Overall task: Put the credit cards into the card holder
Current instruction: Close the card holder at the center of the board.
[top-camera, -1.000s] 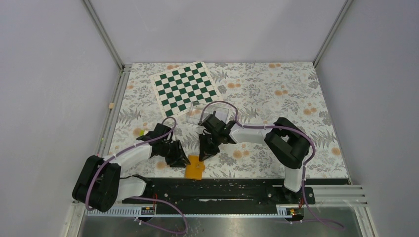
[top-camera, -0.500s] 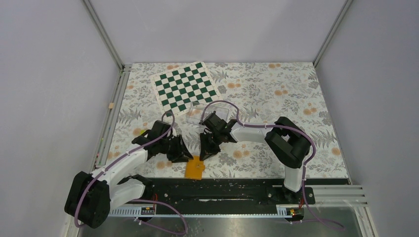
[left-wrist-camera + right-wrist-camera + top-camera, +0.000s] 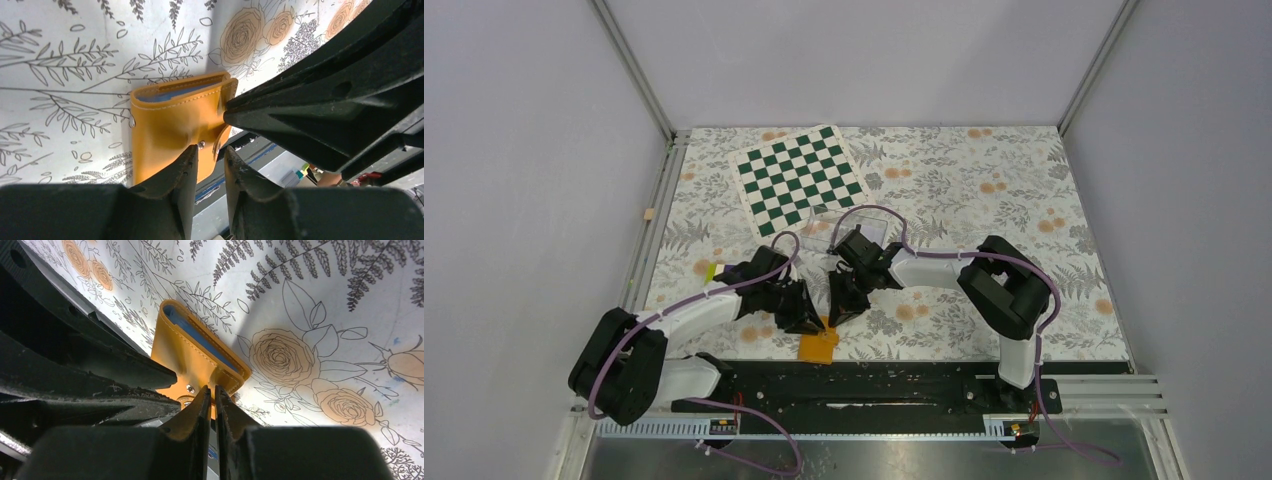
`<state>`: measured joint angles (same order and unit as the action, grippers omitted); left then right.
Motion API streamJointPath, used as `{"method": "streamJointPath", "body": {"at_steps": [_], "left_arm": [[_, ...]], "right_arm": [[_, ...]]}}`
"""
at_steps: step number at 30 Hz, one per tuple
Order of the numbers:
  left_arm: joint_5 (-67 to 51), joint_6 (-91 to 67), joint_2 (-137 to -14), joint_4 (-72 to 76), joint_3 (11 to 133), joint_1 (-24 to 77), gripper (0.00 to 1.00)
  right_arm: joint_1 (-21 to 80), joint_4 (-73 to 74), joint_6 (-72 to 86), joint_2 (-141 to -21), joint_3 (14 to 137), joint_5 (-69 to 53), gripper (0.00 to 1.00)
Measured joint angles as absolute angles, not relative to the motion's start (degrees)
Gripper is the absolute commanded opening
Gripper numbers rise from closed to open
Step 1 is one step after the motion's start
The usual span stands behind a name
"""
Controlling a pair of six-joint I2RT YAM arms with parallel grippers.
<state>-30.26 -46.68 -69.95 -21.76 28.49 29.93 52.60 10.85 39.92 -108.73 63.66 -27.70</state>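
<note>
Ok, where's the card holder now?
Top view: the card holder lies at the floral mat's near edge, left of centre, with left gripper and right gripper at its far side.

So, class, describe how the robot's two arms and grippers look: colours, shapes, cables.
Both the left arm and the right arm have white links between bulky black joints, with a purple cable looped along each. The left gripper and right gripper are black, with two tapering, wedge-shaped fingers.

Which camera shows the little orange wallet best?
The left wrist camera. The wallet fills the middle there, showing its orange front, metal snap and blue inside edge. The right wrist camera shows it close too, but less of its front. From the top it is a tiny orange patch.
</note>
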Motion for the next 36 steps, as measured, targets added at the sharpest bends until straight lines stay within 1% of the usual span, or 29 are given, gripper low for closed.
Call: {"method": "streamJointPath", "body": {"at_steps": [5, 9, 10, 12, 13, 28, 36], "left_arm": [[-30.94, -46.78, -72.47, -20.45, 28.49, 30.11, 0.22], [-31.53, -46.76, -73.36, -20.01, 28.49, 30.48, 0.15], [-31.66, -46.72, -73.43, -19.9, 28.49, 30.59, 0.12], [-31.81, -46.61, -73.65, -19.73, 28.49, 30.76, 0.03], [-31.88, -46.57, -73.69, -19.75, 28.49, 30.85, 0.0], [-28.97, -42.52, -72.93, -25.36, 32.67, 31.18, 0.0], [-27.38, -40.97, -73.23, -27.33, 32.91, 31.22, 0.0]], "right_arm": [[52.6, 10.87, 39.9, -108.84, 63.46, -27.7, 0.13], [52.6, 10.87, 39.9, -108.88, 63.46, -27.7, 0.13], [52.6, 10.87, 39.9, -108.88, 63.46, -27.7, 0.13], [52.6, 10.87, 39.9, -108.9, 63.46, -27.7, 0.13], [52.6, 10.85, 39.92, -108.9, 63.46, -27.7, 0.13], [52.6, 10.9, 39.86, -109.34, 63.46, -27.7, 0.12], [52.6, 11.49, 39.68, -109.78, 63.46, -27.73, 0.12]]}}
